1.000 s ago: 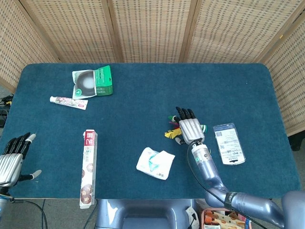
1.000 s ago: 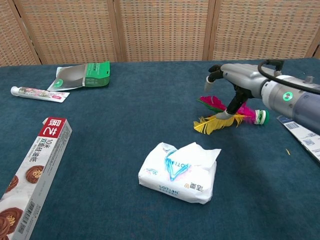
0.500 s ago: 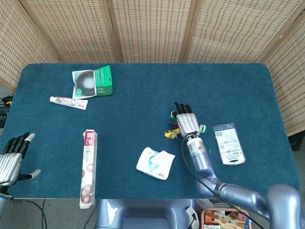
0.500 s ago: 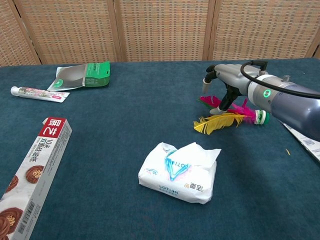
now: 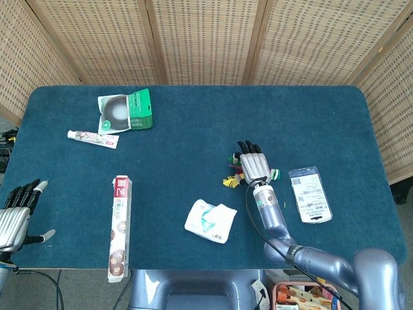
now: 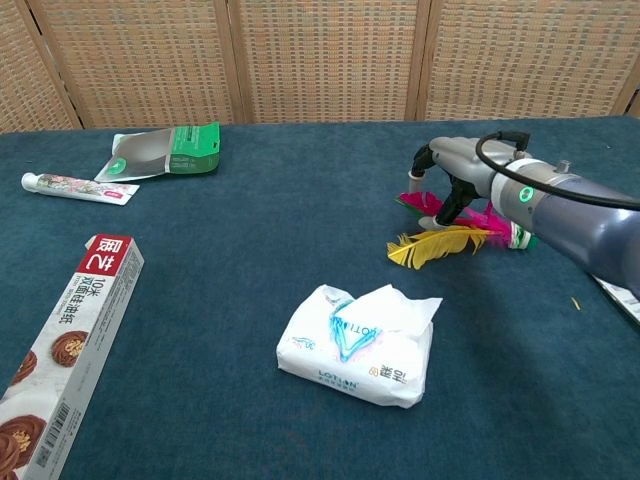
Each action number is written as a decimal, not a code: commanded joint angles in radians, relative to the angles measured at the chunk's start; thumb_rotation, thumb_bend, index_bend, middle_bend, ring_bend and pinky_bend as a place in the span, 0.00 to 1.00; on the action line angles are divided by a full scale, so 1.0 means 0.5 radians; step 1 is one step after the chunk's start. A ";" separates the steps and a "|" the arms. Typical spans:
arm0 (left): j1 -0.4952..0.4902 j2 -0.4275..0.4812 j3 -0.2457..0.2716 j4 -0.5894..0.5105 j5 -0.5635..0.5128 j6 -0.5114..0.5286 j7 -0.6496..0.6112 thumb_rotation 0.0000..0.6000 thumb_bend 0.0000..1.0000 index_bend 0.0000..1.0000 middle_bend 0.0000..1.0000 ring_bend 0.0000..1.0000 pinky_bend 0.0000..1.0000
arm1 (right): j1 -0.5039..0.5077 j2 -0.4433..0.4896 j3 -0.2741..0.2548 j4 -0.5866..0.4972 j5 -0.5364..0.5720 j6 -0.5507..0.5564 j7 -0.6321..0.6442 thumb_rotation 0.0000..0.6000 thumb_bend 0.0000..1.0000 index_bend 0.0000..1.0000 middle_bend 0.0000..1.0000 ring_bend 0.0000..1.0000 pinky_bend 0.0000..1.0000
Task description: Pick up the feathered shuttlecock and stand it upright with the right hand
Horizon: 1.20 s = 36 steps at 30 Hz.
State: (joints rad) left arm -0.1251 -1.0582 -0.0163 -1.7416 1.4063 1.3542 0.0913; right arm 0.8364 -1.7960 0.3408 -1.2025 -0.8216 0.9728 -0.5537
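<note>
The feathered shuttlecock (image 6: 447,240) lies on its side on the blue table, yellow, pink and green feathers pointing left and its white-and-green base (image 6: 519,235) to the right. In the head view the shuttlecock's (image 5: 230,180) feathers stick out left of my right hand (image 5: 253,166). That right hand (image 6: 452,177) arches directly over the feathers with its fingers curved downward and a fingertip (image 6: 429,221) at the pink feathers; it grips nothing. My left hand (image 5: 15,217) hovers over the table's near left corner, fingers spread and empty.
A white tissue pack (image 6: 358,343) lies in front of the shuttlecock. A long biscuit box (image 6: 62,338), a toothpaste tube (image 6: 75,187) and a green packet (image 6: 165,150) lie to the left. A carded item (image 5: 310,194) lies right of my right hand.
My right hand has shifted slightly away from me and settled lower over the feathers, its thumb leaving the yellow feather. The shuttlecock stays lying where it was. The left hand is still.
</note>
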 commanded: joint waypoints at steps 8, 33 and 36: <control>-0.004 0.001 -0.006 0.008 -0.024 -0.013 -0.007 1.00 0.00 0.00 0.00 0.00 0.00 | 0.030 -0.101 -0.017 0.198 -0.061 -0.010 0.106 1.00 0.35 0.49 0.17 0.05 0.18; -0.001 0.010 0.008 -0.010 0.004 -0.003 -0.014 1.00 0.00 0.00 0.00 0.00 0.00 | -0.004 -0.074 -0.033 0.163 -0.060 0.035 0.046 1.00 0.46 0.53 0.20 0.06 0.19; -0.001 0.012 0.011 -0.014 0.009 -0.004 -0.016 1.00 0.00 0.00 0.00 0.00 0.00 | -0.011 -0.054 -0.039 0.135 -0.065 0.048 0.032 1.00 0.46 0.53 0.20 0.06 0.19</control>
State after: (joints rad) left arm -0.1256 -1.0521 -0.0111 -1.7485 1.4108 1.3524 0.0834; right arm 0.8321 -1.8254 0.3221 -1.1326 -0.8536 0.9948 -0.5356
